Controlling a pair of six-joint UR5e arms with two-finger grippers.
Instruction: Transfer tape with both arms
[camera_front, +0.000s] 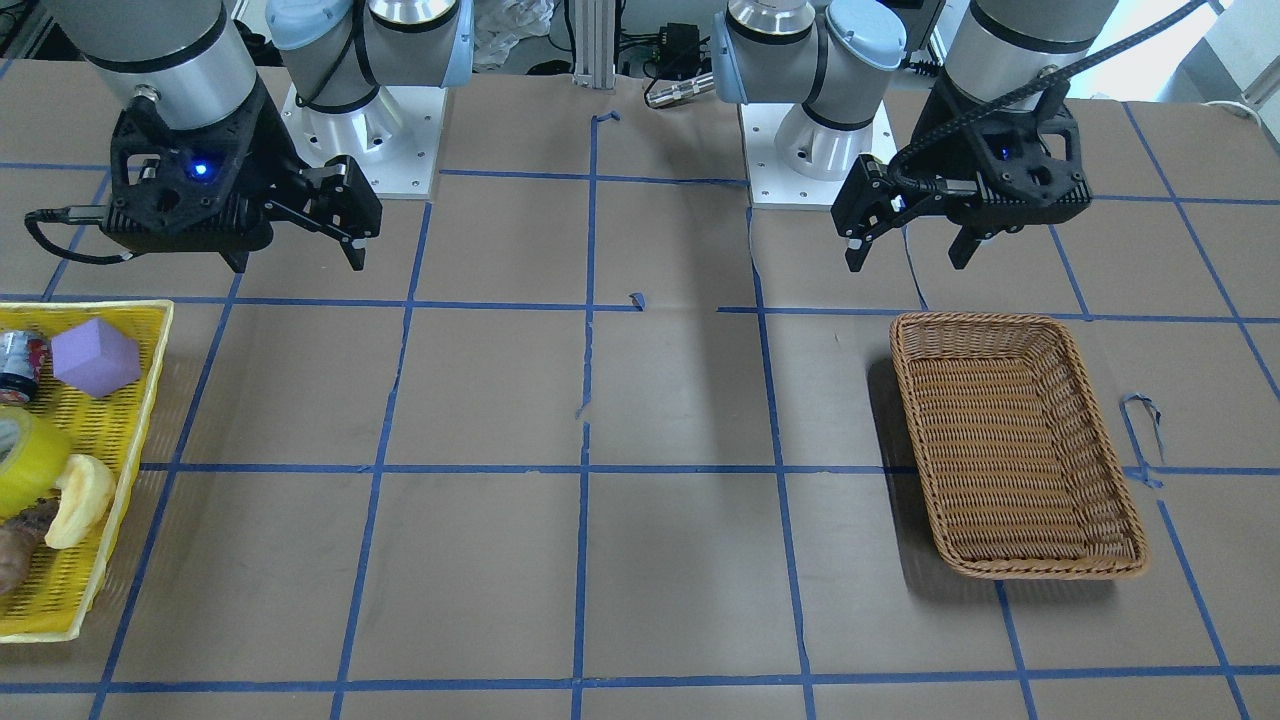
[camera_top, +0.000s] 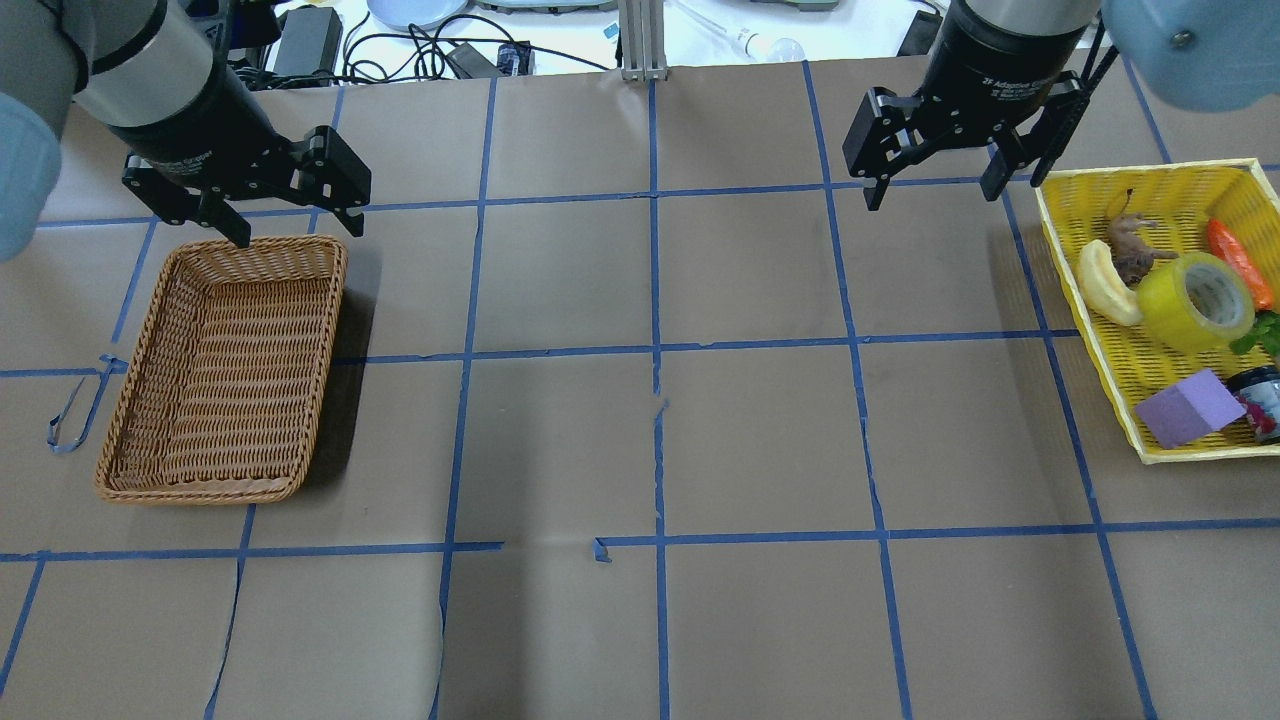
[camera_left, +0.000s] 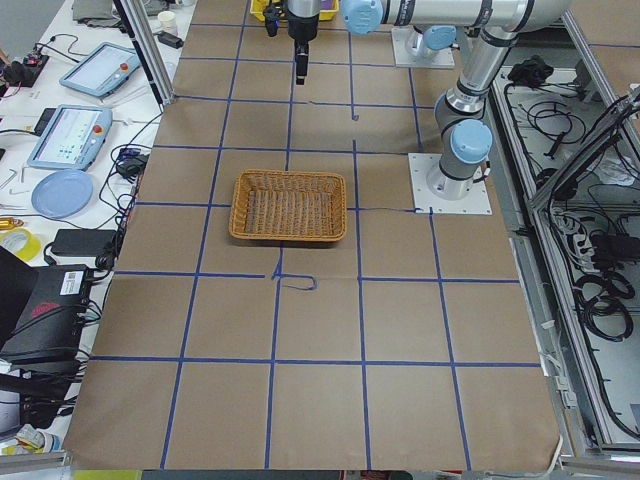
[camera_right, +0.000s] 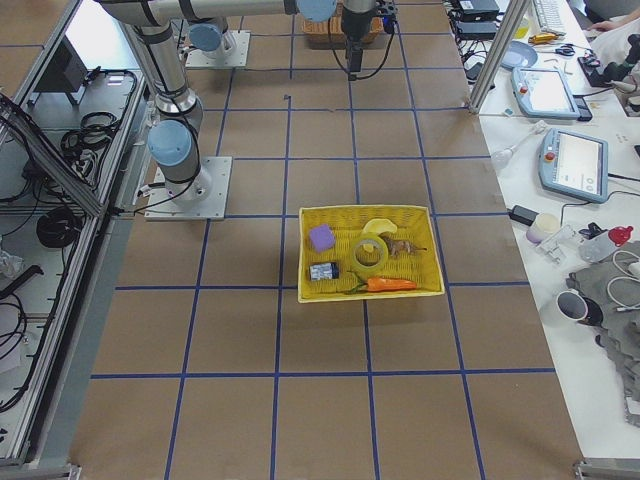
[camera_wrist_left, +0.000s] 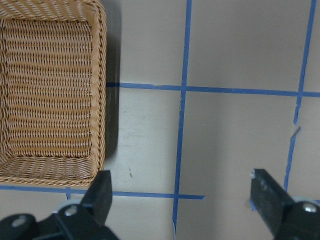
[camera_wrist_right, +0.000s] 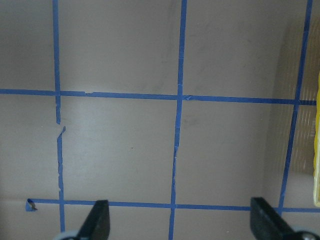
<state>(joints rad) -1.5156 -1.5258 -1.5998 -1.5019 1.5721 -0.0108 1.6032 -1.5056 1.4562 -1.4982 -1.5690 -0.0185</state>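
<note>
Overhead exterior view, from the near edge outward: the brown paper-covered bench (camera_top: 560, 450) carried a grid of blue tape lines (camera_top: 657, 300). At three o'clock in that view stood a yellow mesh basket (camera_top: 1200, 452). In its nearest corner lay a purple block (camera_top: 1185, 407), with a small dark jar (camera_top: 1262, 390) at the block's three o'clock. Farther in sat the tape (camera_top: 1195, 302), tilted on the basket floor so its pale core faced up, untouched by either hand. A pale yellow banana lay just beside the roll at its nine o'clock, a brown root-like piece (camera_top: 1130, 255) at the roll's eleven o'clock, and an orange carrot (camera_top: 1240, 262) at one o'clock. At nine o'clock in the view stood a brown wicker basket (camera_top: 320, 380). Farthest out hung the hands. The left hand (camera_top: 295, 228) hovered over the wicker basket's far rim, released, fingers spread wide. The right hand (camera_top: 932, 195) hovered over the bench at ten o'clock from the yellow basket, also released, fingers well apart.
</note>
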